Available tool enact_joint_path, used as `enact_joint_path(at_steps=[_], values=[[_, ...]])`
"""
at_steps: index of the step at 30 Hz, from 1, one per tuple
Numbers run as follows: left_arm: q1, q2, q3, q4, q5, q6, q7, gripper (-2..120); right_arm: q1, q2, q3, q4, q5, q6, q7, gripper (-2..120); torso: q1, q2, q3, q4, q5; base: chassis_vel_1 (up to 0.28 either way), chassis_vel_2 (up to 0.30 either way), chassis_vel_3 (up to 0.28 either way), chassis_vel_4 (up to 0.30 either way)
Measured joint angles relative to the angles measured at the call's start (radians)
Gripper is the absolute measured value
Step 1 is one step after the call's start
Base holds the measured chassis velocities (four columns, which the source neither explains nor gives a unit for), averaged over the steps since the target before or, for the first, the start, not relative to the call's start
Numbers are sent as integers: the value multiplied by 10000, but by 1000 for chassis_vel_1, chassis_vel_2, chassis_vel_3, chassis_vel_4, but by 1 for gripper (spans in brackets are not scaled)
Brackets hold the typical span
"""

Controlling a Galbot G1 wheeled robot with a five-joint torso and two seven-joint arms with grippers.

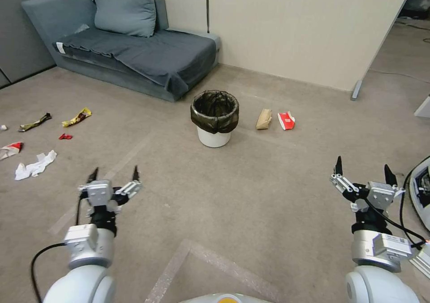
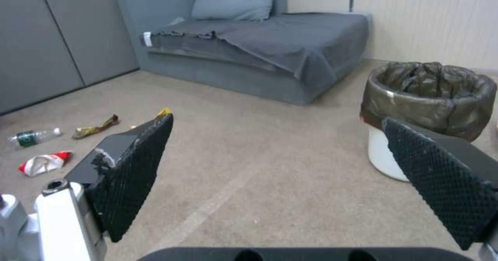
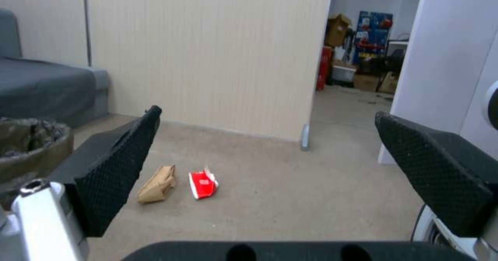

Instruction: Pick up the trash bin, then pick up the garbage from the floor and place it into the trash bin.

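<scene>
The trash bin (image 1: 214, 117) is white with a dark liner over its rim and stands upright on the carpet ahead of me, also in the left wrist view (image 2: 428, 105) and at the right wrist view's edge (image 3: 31, 148). Garbage lies on both sides of it: a tan paper bag (image 1: 264, 119) (image 3: 157, 184) and a red-and-white packet (image 1: 286, 120) (image 3: 203, 184) to its right; yellow wrappers (image 1: 76, 117), a white tissue (image 1: 35, 164) and a clear bottle (image 2: 32, 137) far left. My left gripper (image 1: 114, 175) and right gripper (image 1: 363, 167) hover open, well short of the bin.
A grey sofa (image 1: 134, 47) with a cushion stands behind the bin at the left. A beige partition wall (image 1: 304, 29) runs behind, with its foot (image 1: 356, 90) at the right. Cables and white equipment (image 1: 421, 191) sit by my right arm. Open carpet lies between me and the bin.
</scene>
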Motion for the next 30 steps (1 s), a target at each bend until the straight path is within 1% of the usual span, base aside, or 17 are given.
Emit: enact_joint_path(at_steps=[5, 7, 20, 22, 25, 30], values=[[-91, 35, -79, 1, -110, -25, 0, 100, -16, -20, 1, -13, 14, 23, -21, 100, 0, 0, 0, -2, 3, 0, 0, 0, 0], [-92, 67, -101, -17, -186, 76, -44, 100, -4, -72, 3, -15, 23, 60, -42, 100, 0, 0, 0, -1, 2, 0, 0, 0, 0], [-239, 123, -66, 26, -13, 232, -112, 100, 60, -103, 8, -85, 125, 71, -17, 100, -1, 0, 0, 0, 3, 0, 0, 0, 0], [-240, 110, -57, 55, 13, 190, -77, 100, 41, -104, 12, -86, 130, 91, -18, 100, 0, 0, 0, 0, 3, 0, 0, 0, 0], [-251, 113, -27, 95, 17, 4, 219, 100, 17, -108, 10, -109, 135, 147, -20, 100, 0, 0, 0, -1, 4, 0, 0, 0, 0], [-323, 110, 22, 157, -12, -1, 284, 100, 34, -111, -15, -111, 122, 144, -25, 100, 0, 0, 1, -1, 4, 0, 0, 0, 0]])
